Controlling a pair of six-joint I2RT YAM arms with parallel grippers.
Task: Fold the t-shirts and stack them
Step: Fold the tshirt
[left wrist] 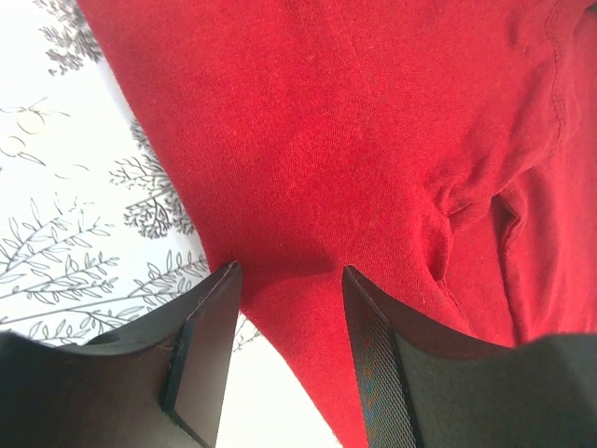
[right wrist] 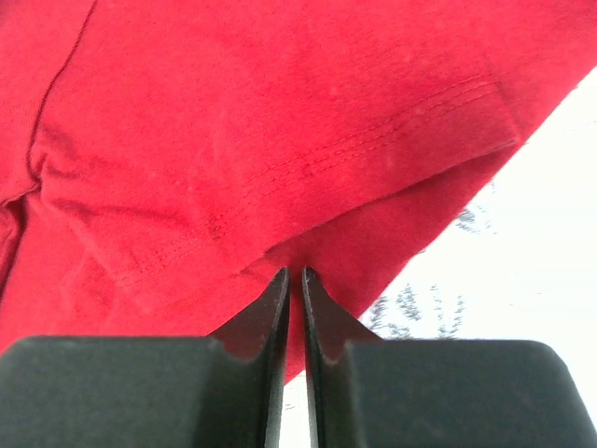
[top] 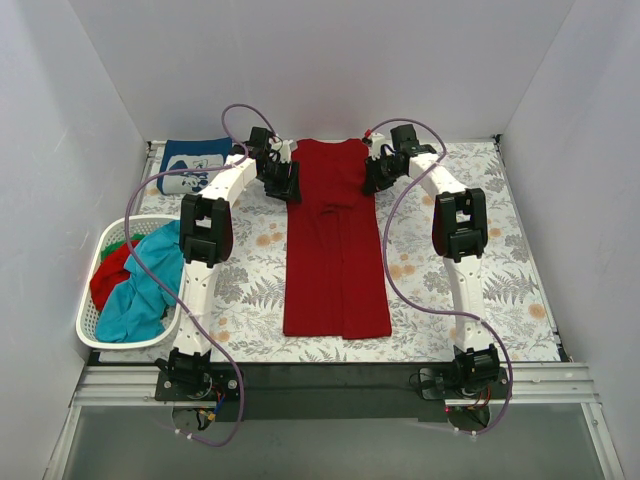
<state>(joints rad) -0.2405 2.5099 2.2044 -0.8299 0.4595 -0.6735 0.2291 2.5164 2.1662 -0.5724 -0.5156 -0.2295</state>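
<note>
Left claw (left wrist: 291,278), apart at the red shirt (top: 335,250) in the upper centre, must pinch level with the right claw (right wrist: 294,276) (nearly together, hold unclear).

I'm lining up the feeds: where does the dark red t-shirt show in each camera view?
Top external: the dark red t-shirt lies lengthwise in the middle of the picture.
Left wrist: it fills the upper right.
Right wrist: it fills the upper left.
Shared landmark: the floral table cloth, bordering the shirt's edge in both wrist views.
</note>
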